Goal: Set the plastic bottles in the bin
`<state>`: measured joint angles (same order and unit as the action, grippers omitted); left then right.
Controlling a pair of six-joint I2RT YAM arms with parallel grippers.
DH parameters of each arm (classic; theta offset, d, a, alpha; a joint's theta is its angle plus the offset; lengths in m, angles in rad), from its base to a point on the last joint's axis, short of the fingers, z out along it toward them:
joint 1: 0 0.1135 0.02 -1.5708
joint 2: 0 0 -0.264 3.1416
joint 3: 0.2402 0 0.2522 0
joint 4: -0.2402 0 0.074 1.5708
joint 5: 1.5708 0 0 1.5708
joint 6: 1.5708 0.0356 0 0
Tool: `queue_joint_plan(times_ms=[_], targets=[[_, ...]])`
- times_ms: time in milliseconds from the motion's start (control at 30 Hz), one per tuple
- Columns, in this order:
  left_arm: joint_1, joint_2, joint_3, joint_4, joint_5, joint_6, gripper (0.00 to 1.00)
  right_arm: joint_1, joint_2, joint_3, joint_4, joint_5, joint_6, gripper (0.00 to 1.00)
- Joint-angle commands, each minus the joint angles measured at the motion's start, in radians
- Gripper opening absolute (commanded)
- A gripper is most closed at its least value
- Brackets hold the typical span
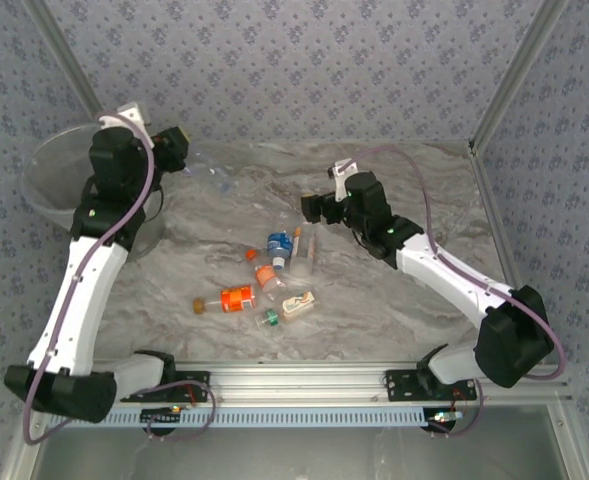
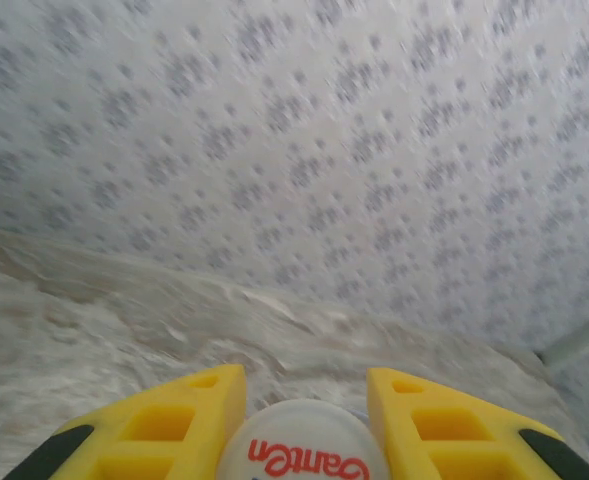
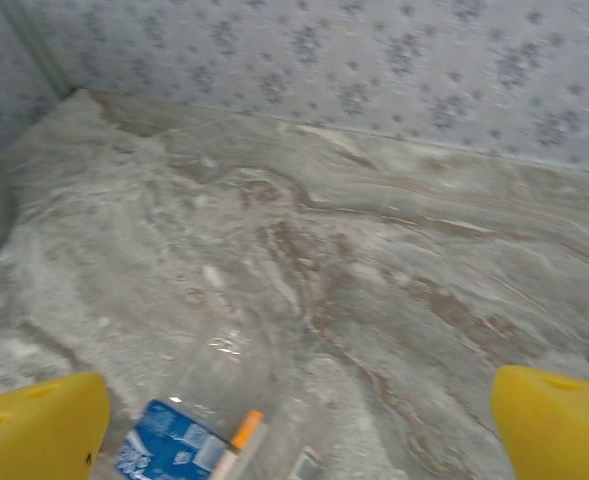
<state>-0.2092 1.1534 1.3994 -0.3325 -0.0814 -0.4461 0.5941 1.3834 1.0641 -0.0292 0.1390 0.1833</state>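
status: the task is part done at best. about half a dozen plastic bottles (image 1: 269,280) lie in a loose cluster mid-desk (image 1: 404,320), well apart from the bin (image 1: 44,165) at the far left. the bin's contents cannot be read, as the left arm crosses over it.

the left tool (image 1: 174,150) is clenched on one bottle and hangs just beside the bin's far rim. judged from this, that bottle is not yet dropped. the right tool (image 1: 309,207) is released, jaws wide, grasping nothing, near the far edge of the cluster. by this reading, the greater part of the job is left to do.

view comparison: the overhead view gives the count and the gap between cluster and bin, but leaves the left grip unclear. the left wrist view settles it: the held bottle (image 2: 304,450) sits end-on between the yellow fingers (image 2: 164,430), with red lettering on its pale face. the right wrist view shows a blue-labelled bottle (image 3: 174,450), lying on the desk just beside one open finger.
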Motion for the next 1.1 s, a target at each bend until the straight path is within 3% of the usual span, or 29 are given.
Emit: queue_joint_plan(times_ms=[0, 200, 400, 467, 867, 1067], targets=[[0.011, -0.054, -0.021, 0.099, -0.175, 0.071, 0.00, -0.015, -0.009, -0.006, -0.052, 0.104, 0.078, 1.00], [0.028, -0.042, 0.070, 0.070, -0.227, 0.182, 0.00, -0.034, 0.003, -0.002, -0.079, 0.128, 0.128, 1.00], [0.056, 0.031, 0.181, 0.083, -0.446, 0.403, 0.00, -0.038, 0.003, 0.000, -0.089, 0.127, 0.137, 1.00], [0.098, 0.062, 0.216, 0.077, -0.456, 0.441, 0.00, -0.039, 0.000, 0.000, -0.090, 0.128, 0.137, 1.00], [0.416, 0.183, 0.259, 0.035, -0.365, 0.398, 0.00, -0.048, -0.007, -0.005, -0.093, 0.130, 0.139, 1.00], [0.489, 0.295, 0.287, -0.062, -0.454, 0.342, 0.05, -0.047, -0.011, -0.007, -0.096, 0.129, 0.141, 1.00]])
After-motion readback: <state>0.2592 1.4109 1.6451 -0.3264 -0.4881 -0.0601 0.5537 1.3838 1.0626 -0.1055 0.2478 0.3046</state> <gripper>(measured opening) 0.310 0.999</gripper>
